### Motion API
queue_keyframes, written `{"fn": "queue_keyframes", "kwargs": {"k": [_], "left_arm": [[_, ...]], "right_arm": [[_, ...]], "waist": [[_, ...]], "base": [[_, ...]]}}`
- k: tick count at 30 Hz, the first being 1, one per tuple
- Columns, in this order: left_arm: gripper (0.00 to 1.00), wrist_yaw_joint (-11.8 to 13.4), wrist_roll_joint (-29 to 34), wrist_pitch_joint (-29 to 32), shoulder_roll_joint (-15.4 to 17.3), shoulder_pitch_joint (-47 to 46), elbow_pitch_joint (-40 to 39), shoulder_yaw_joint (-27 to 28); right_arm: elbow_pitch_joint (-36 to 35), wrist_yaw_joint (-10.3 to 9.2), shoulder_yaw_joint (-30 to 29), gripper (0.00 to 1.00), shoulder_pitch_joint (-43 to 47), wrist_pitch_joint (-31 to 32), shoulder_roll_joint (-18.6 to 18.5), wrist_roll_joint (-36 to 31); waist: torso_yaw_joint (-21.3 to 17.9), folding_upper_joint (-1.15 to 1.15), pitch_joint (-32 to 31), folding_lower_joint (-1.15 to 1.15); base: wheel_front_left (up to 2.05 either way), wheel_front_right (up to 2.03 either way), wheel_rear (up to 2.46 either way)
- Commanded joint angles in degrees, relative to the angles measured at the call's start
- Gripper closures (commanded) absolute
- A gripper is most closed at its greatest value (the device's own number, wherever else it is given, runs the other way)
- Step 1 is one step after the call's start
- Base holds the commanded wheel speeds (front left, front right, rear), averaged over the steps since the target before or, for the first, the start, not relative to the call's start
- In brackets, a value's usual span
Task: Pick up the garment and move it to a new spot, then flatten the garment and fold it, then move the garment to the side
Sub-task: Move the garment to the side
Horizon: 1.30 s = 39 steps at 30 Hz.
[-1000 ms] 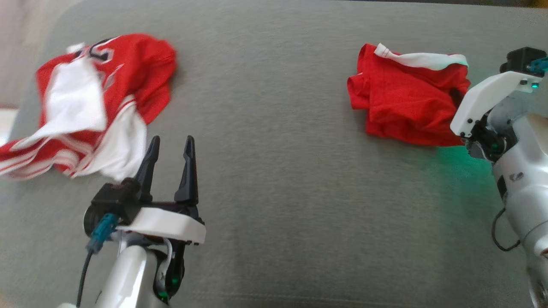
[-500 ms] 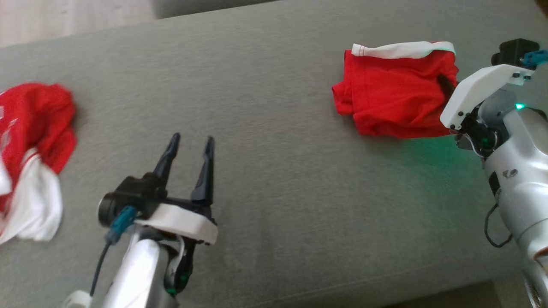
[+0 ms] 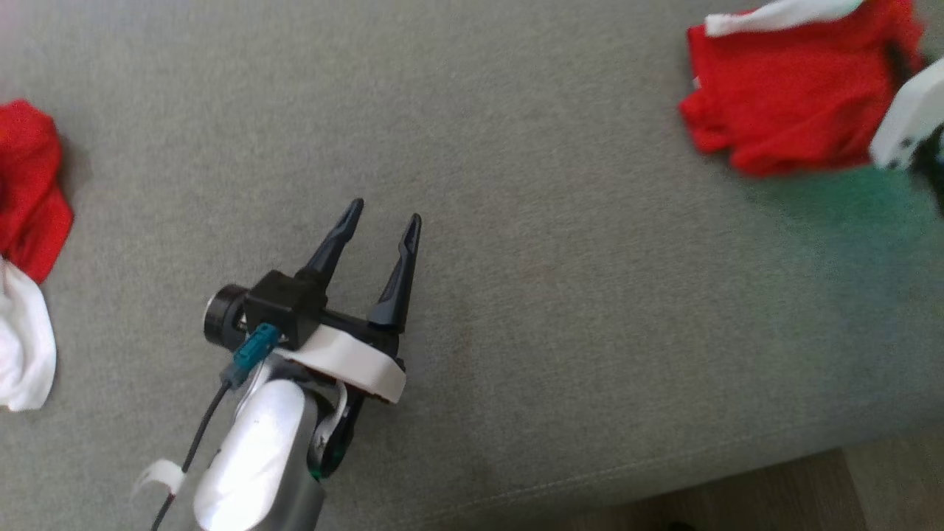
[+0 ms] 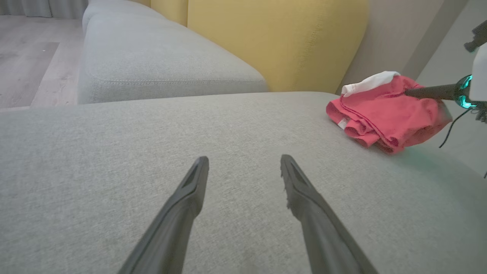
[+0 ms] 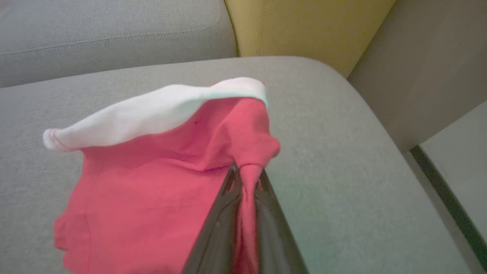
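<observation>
The red garment [image 3: 789,103], with a white band along its top, lies bunched in the upper right of the head view on the grey sofa seat [image 3: 531,310], and the frame edge cuts off its upper part. The right gripper [image 5: 246,170] is clamped tight on a twisted pinch of the red cloth at the lower middle of the right wrist view. In the head view its white housing sits blurred at the right edge, cut off. The left gripper [image 3: 386,210], lower left of centre, has its two fingers spread wide with nothing between them, over bare seat. A second garment [image 3: 29,192], red and white, is cut off at the left edge. That makes two garments and two grippers. One yellow back cushion [image 4: 274,38] fills part of the top of the left wrist view.
</observation>
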Motion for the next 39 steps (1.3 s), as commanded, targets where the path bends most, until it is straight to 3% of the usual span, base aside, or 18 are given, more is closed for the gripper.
{"fn": "queue_keyframes", "kwargs": {"k": [1,8,13,14,15,24,33,39], "left_arm": [[0.0,-0.1,0.63,-0.32,0.55,-1.75,-1.5,1.78],[0.0,-0.25,1.13,-0.32,0.76,-3.05,-1.6,2.4],[0.0,-0.23,1.16,-0.32,0.72,-2.95,-1.66,2.73],[0.0,-0.23,1.13,-0.32,0.7,-2.9,-1.64,2.79],[0.0,-0.24,1.06,-0.32,0.69,-2.87,-1.59,2.85],[0.0,0.02,-0.12,-0.32,0.54,-1.68,-1.69,3.91],[0.0,0.89,-1.38,-0.32,0.46,2.45,-3.07,7.78],[0.0,2.51,-1.22,-0.32,0.44,4.83,-3.67,11.92]], "right_arm": [[-0.96,0.4,0.99,1.0,-2.23,-1.22,-1.42,-0.78],[4.36,0.4,2.05,1.0,-7.31,-2.98,-4.99,-3.27],[7.49,0.4,1.45,1.0,-8.99,-3.93,-5.08,-4.1],[7.8,0.4,1.33,0.62,-9.04,-4.24,-4.94,-4.15],[8.06,0.4,1.29,0.0,-9.08,-4.59,-4.8,-4.29],[8.53,0.4,1.32,0.0,-9.04,-10.64,-3.23,-5.73],[-3.05,0.4,2.94,0.0,-3.78,-19.71,-0.74,-2.33],[-15.72,0.4,1.87,0.0,7.69,-21.66,0.03,0.17]], "waist": [[1.17,0.0,2.06,0.0],[2.43,0.0,5.31,0.0],[2.68,0.0,5.52,0.0],[2.71,0.0,5.38,0.0],[2.74,0.0,5.19,0.0],[3.63,0.0,0.92,0.0],[5.85,0.0,-7.77,0.0],[8.23,0.0,-13.09,0.0]], "base": [[0.0,0.0,0.0],[0.0,0.0,0.0],[0.0,0.0,0.0],[0.0,0.0,0.0],[0.0,0.0,0.0],[0.0,0.0,0.0],[0.0,0.0,0.0],[0.0,0.0,0.0]]}}
